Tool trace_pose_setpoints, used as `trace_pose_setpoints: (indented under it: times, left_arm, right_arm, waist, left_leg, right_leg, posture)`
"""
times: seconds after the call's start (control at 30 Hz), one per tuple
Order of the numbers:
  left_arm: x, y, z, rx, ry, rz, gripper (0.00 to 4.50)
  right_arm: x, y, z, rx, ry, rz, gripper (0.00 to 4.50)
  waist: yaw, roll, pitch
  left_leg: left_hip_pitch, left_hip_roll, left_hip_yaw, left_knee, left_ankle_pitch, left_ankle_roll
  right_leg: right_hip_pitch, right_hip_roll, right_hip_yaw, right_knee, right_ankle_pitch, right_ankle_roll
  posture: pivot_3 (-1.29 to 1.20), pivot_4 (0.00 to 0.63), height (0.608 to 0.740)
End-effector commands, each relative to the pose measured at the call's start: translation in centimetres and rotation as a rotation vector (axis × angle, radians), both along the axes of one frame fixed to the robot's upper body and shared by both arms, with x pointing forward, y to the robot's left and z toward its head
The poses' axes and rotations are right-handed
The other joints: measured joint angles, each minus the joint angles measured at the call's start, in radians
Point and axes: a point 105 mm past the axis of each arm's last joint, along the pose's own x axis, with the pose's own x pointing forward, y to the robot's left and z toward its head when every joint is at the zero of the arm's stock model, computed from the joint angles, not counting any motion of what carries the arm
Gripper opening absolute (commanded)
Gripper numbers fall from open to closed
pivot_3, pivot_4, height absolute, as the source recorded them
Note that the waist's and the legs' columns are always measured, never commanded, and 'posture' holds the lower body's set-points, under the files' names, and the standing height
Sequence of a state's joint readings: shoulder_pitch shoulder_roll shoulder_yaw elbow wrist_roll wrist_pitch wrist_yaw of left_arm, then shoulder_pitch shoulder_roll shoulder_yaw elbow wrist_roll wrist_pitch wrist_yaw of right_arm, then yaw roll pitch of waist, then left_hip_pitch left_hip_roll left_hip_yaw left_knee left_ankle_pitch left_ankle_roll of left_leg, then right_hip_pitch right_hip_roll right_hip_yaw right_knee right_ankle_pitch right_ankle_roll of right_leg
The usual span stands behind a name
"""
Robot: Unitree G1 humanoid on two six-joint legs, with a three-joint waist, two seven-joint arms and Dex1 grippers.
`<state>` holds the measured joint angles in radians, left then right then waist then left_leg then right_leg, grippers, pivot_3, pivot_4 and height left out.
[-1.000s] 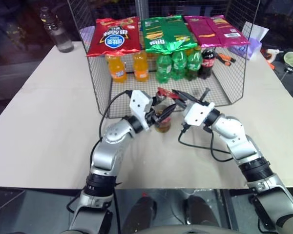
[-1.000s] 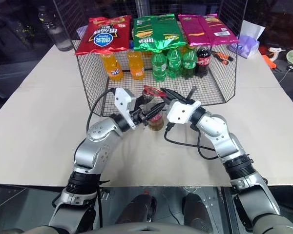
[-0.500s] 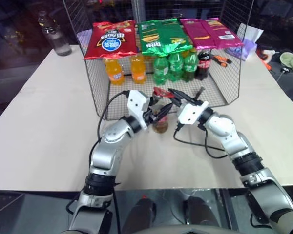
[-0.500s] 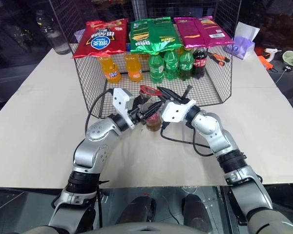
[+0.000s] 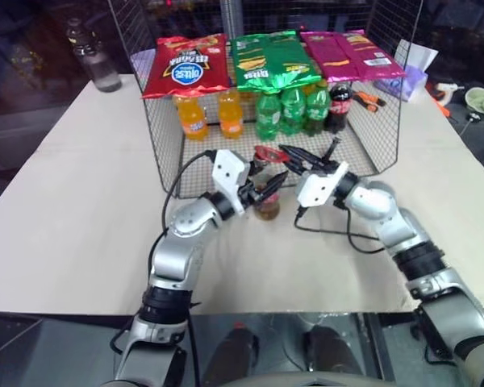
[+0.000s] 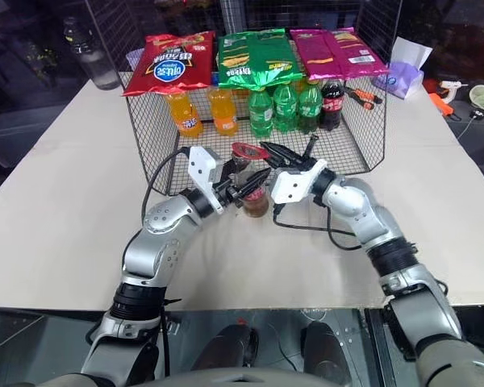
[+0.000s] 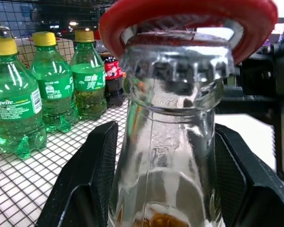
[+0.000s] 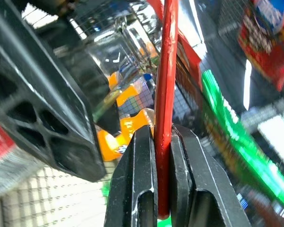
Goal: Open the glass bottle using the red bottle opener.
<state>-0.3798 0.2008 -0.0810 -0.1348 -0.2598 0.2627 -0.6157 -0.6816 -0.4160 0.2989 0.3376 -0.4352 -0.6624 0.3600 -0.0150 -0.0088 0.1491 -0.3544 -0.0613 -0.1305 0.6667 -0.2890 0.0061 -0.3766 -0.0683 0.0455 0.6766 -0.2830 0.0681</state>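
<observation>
On pale bench (image 5: 81, 201), before wire-mesh basket (image 5: 363, 153): small clear glass bottle (image 5: 267, 199) clasped by left gripper (image 5: 268, 183) fingers; flat red bottle opener (image 5: 270, 153) over cap, pinched by right gripper (image 5: 292, 156). Dark surroundings.

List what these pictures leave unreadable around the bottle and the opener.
- Glass bottle: its base is cut off by the left wrist view's edge; in the head views the left gripper hides its neck.
- Red bottle opener: edge-on in the right wrist view, handle end buried between the right gripper fingers.
- Whether its ring has hooked the cap: unclear.
</observation>
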Motion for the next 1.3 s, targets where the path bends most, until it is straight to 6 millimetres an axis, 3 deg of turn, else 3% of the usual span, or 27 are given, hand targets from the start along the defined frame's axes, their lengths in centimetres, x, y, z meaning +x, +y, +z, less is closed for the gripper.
trace_pose_setpoints:
  times: [0.03,0.43,0.67,0.8,0.93,1.13,1.3]
  left_arm:
    - [-0.1,-1.5,0.6,-0.004,-0.024,-0.045,2.48]
    - [0.0,-1.8,0.6,-0.005,-0.024,-0.055,2.48]
    - [0.0,-1.9,0.5,-0.005,-0.025,-0.057,2.48]
    - [-0.1,-2.0,0.4,-0.004,-0.023,-0.063,2.48]
    - [-0.1,-2.1,0.4,-0.005,-0.023,-0.065,2.48]
    - [-0.2,-2.1,0.2,-0.005,-0.02,-0.066,2.48]
    - [-0.2,-2.1,0.1,-0.004,-0.019,-0.068,2.48]
  right_arm:
    - [-2.1,2.2,-5.3,-0.305,0.028,0.146,0.0]
    - [0.3,0.0,-1.6,-0.448,-0.16,0.137,0.0]
    - [0.6,-1.0,0.5,-0.467,-0.236,0.131,0.0]
    - [1.5,-1.7,1.7,-0.366,-0.204,0.069,0.0]
    - [1.7,-2.5,1.4,-0.262,-0.108,0.044,0.0]
    - [0.5,-2.5,2.0,0.036,0.103,0.078,0.0]
    - [-0.5,-1.9,2.9,0.13,0.165,0.107,0.0]
  waist:
    - [0.001,0.0,0.0]
    - [0.001,0.0,0.0]
    - [0.003,0.0,0.0]
    - [0.002,0.0,0.0]
    - [0.002,0.0,0.0]
    - [0.001,0.0,0.0]
    - [0.003,0.0,0.001]
  left_leg:
    - [0.0,0.0,0.0,0.0,0.0,0.0]
    - [-0.001,0.0,-0.001,-0.001,0.001,-0.001]
    - [-0.006,0.0,-0.003,-0.002,0.001,-0.002]
    - [-0.007,0.0,-0.003,-0.003,0.001,-0.002]
    - [-0.008,0.0,-0.003,-0.006,0.001,-0.002]
    - [-0.008,0.0,-0.003,-0.012,0.001,-0.001]
    - [-0.01,0.001,-0.003,-0.014,0.001,-0.002]
  right_leg:
    - [0.0,0.0,0.0,0.0,0.0,0.0]
    - [0.0,0.0,-0.001,-0.003,0.0,0.0]
    - [-0.001,-0.001,-0.003,-0.007,0.0,0.0]
    - [-0.001,-0.001,-0.004,-0.01,0.0,0.0]
    - [-0.001,-0.001,-0.004,-0.014,0.0,0.0]
    - [-0.003,-0.002,-0.003,-0.018,0.0,0.0]
    - [-0.005,-0.002,-0.004,-0.019,0.0,0.0]
  posture:
    - [0.0,0.15,0.74]
    - [0.0,0.15,0.74]
    - [0.0,0.15,0.74]
    - [0.0,0.15,0.74]
    - [0.0,0.15,0.74]
    - [0.0,0.15,0.74]
    - [0.0,0.15,0.74]
